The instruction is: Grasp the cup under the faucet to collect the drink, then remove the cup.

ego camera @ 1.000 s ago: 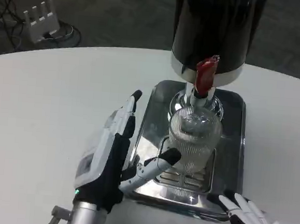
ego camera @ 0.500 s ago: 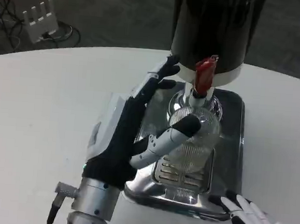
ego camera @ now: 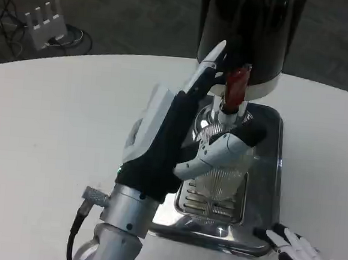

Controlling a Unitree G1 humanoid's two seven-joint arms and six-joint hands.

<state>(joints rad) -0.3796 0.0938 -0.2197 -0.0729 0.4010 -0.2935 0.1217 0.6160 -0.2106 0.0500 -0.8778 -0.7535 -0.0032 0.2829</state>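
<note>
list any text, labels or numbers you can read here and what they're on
None can be read.
Dispenser: plain dark body, no label showing.
Red tap: no marking.
Cup: ribbed clear glass, no print.
Tray: bare metal.
Left hand: no lettering.
White block on the floor: too small to tell.

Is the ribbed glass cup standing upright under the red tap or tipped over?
Upright. The cup stands on the drip grate of the steel tray, directly below the red tap, with the left hand reaching above it to the tap.
</note>
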